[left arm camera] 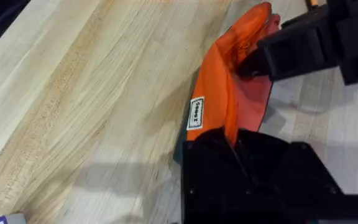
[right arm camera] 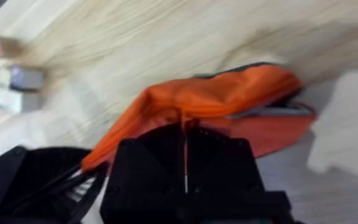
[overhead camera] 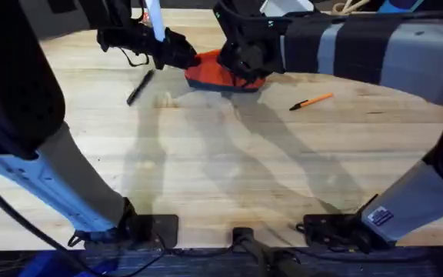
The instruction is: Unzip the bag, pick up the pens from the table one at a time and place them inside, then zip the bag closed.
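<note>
The bag (overhead camera: 220,74) sits at the far middle of the surface (overhead camera: 229,169), the left fingers holding its end still, the right fingers pinching at its zipper and pulling toward the left gripper. Both pens (overhead camera: 311,101) wait outside. If either pinch slips, the bag probably bunches and the zipper jams.

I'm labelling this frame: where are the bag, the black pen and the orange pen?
bag (overhead camera: 215,74): overhead view, on its orange fabric between the two end effectors.
black pen (overhead camera: 140,87): overhead view, mid-barrel.
orange pen (overhead camera: 314,101): overhead view, mid-barrel.
</note>
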`<action>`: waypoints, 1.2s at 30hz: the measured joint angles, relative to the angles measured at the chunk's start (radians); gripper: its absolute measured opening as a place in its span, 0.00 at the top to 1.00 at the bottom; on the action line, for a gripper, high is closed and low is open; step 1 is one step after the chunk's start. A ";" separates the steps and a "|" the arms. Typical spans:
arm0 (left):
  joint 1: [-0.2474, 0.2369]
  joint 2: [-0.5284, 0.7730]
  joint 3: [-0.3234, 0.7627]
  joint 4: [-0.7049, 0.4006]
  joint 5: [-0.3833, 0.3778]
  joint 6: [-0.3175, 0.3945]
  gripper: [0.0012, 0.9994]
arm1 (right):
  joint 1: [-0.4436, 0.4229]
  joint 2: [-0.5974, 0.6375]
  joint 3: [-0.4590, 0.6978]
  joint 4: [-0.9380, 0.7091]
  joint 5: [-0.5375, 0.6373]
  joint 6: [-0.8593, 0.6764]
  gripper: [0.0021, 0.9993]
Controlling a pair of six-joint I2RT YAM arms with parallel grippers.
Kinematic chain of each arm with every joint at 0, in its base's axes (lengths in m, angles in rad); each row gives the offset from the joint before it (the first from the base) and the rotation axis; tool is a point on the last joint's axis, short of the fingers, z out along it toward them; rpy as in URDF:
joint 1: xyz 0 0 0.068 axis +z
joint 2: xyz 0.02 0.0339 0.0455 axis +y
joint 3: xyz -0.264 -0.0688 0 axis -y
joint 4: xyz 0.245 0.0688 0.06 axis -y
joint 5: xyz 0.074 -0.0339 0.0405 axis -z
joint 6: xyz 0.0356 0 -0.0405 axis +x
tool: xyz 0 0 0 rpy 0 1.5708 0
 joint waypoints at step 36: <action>0.027 0.000 0.000 -0.007 -0.034 0.001 0.96 | -0.002 -0.003 -0.002 0.251 -0.459 -0.243 0.97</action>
